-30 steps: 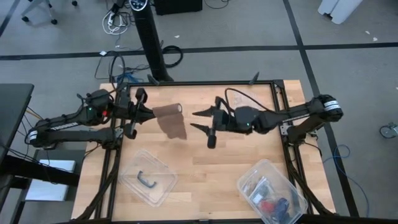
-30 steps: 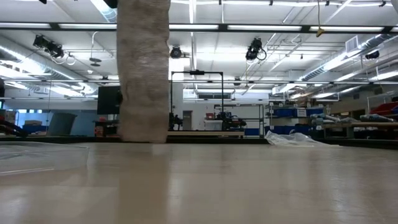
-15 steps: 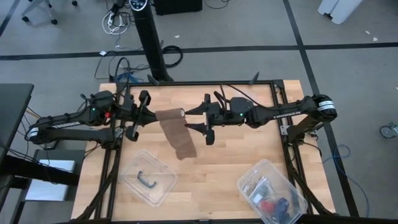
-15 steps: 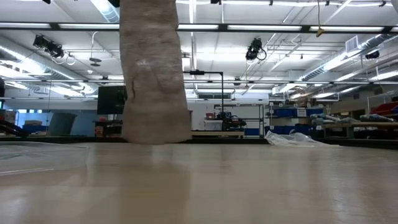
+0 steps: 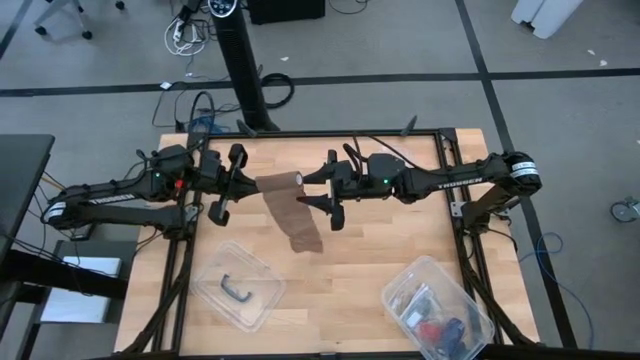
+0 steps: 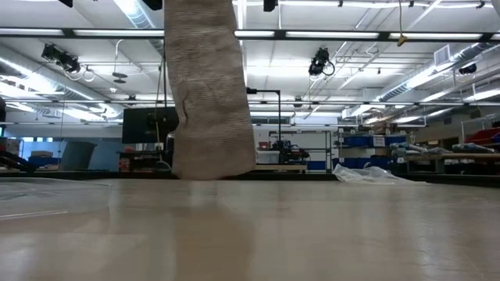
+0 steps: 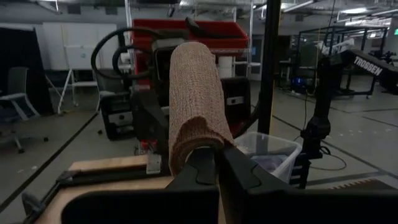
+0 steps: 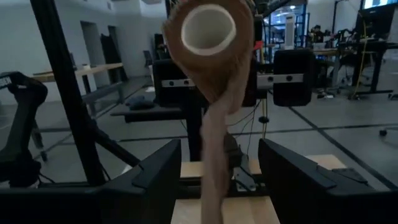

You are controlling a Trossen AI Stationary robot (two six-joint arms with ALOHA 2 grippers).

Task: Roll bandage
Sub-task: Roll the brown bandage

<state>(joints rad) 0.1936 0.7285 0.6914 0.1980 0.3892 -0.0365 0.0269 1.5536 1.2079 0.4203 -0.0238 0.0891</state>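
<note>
The bandage is a brown roll (image 5: pixel 278 182) on a white core (image 8: pixel 208 28), held level above the table. Its loose tail (image 5: pixel 298 222) hangs down from it, and shows wide in the low view (image 6: pixel 211 86). I cannot tell whether the tail's lower end touches the table. My left gripper (image 5: pixel 240 184) is shut on the roll's left end. My right gripper (image 5: pixel 318 190) is open just off the roll's right end. In the right wrist view (image 8: pixel 217 180) its fingers stand apart below the core, clear of the tail (image 8: pixel 214 149). My left gripper pinches the roll's left end (image 7: pixel 198 140) between its two fingers. The fingers come level from the table's left and point along the roll. The roll sticks out level beyond them, clear of the table, and the tail hangs slack below it.
A clear tub with a black handle piece (image 5: pixel 240 288) stands at the near left. A second clear tub with small items (image 5: pixel 435 312) stands at the near right. Black frame rails (image 5: pixel 452 170) run along the table's edges.
My right gripper has gone toward the table's left, up to the roll's right end, and stays open. My left gripper has shifted a little to the right with the roll. The hanging tail now reaches farther toward the near edge.
</note>
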